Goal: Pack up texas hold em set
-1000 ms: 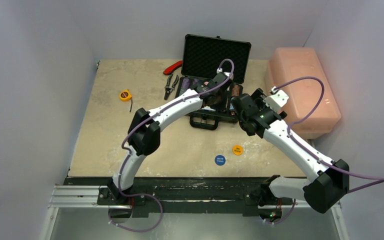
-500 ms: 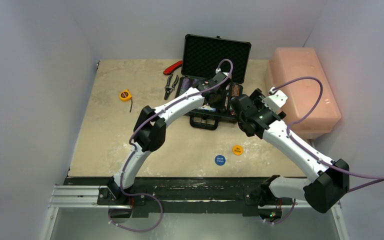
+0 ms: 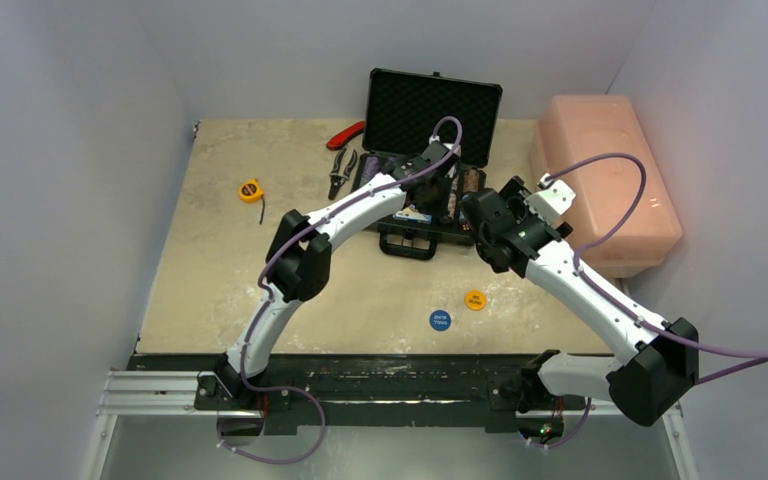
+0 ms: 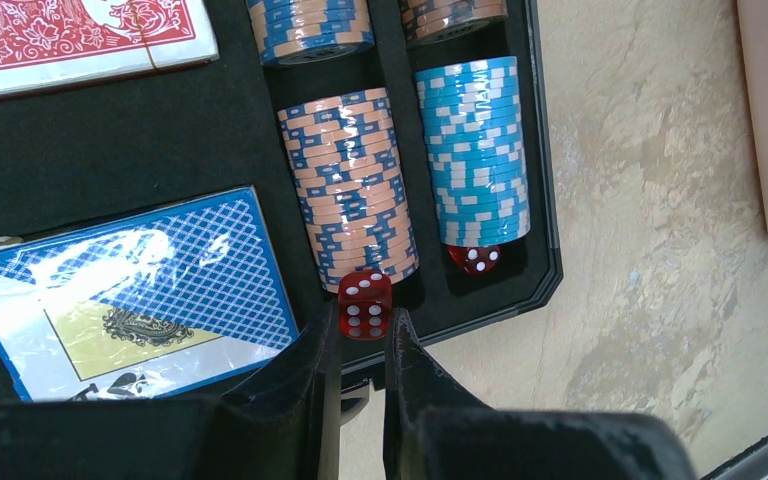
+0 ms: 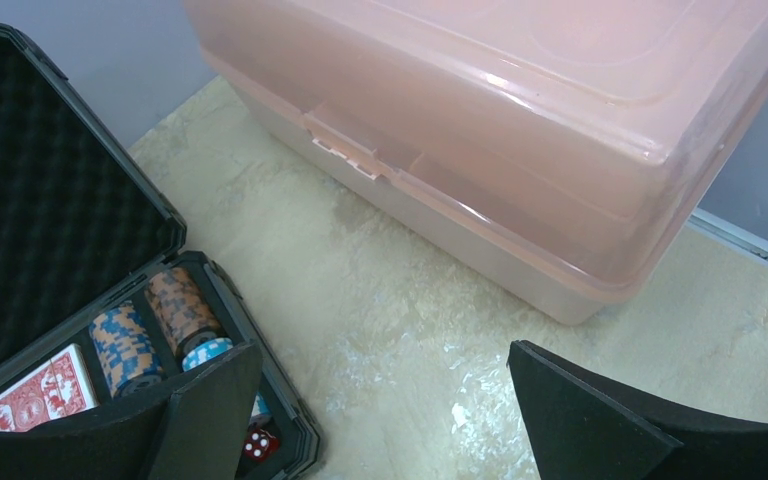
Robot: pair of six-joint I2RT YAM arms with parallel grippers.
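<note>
Furthest left, a yellow tape measure (image 3: 250, 189) and the black-handled pruning shears lie on the table (image 3: 210, 270); neither belongs to the set. Next stands the black briefcase (image 3: 435, 105), its foam-lined lid upright so the tray is within reach. Over the tray's near right corner the left gripper (image 4: 362, 332) has its jaws narrow, apparently pinching a red die (image 4: 365, 298) at the foot of the orange-and-blue chip column (image 4: 350, 190), likely to seat it in the spare end of that slot. A second die (image 4: 475, 259) lies likewise below the light-blue chip column (image 4: 472, 150). The tray also holds a blue deck (image 4: 130, 290) and a red deck (image 4: 80, 35). Nearer the arms, the blue disc (image 3: 440, 320) and orange disc (image 3: 475, 299) lie unpacked. The right gripper (image 5: 385, 400) hovers spread wide and empty beside the case's right edge, probably keeping clear. Farthest right, the pink box (image 3: 605, 180) sits closed, its contents indiscernible.
</note>
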